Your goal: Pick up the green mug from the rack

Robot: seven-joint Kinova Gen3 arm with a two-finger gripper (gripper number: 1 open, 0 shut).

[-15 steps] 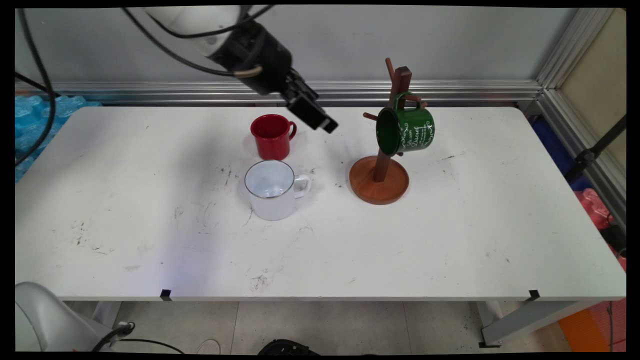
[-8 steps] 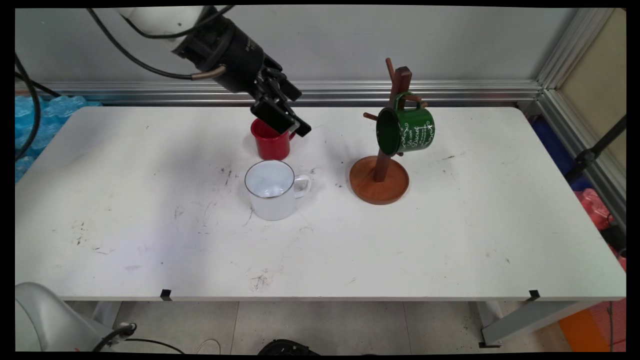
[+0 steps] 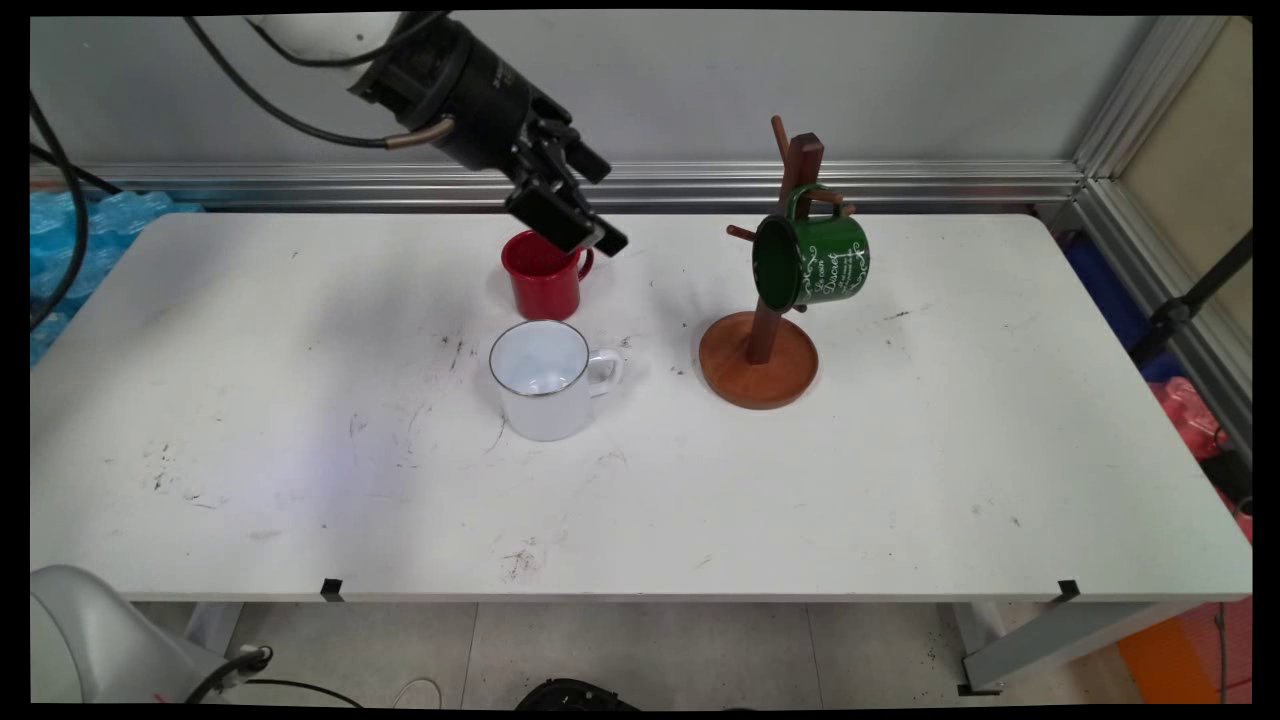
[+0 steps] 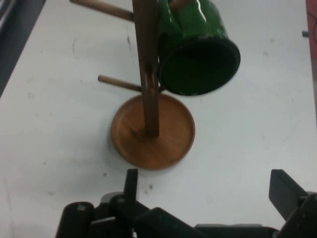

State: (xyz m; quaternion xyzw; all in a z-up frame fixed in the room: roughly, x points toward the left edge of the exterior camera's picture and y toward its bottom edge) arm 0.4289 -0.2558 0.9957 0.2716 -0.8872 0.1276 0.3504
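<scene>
My gripper [image 3: 612, 208] hangs open and empty just above and behind the red mug [image 3: 543, 280], at the table's back middle. Its lower finger covers part of that mug's rim in the main view. A white mug [image 3: 540, 385] stands in front of the red one, handle to the right. To the right stands a wooden mug tree [image 3: 757, 350] with a green mug [image 3: 812, 258] hung on a peg, mouth facing left. The hand view looks at that mug tree [image 4: 153, 131] and the green mug [image 4: 198, 54], with my gripper [image 4: 208, 186] spread wide and nothing in between.
The white table [image 3: 900, 480] has scuff marks. An aluminium rail [image 3: 900, 180] runs along the back wall, and a frame post stands at the right. Blue wrapping [image 3: 70, 230] lies off the table's left end.
The gripper swung left from between the red mug and the mug tree to over the red mug, then rose slightly. It stayed open. The mugs have not moved.
</scene>
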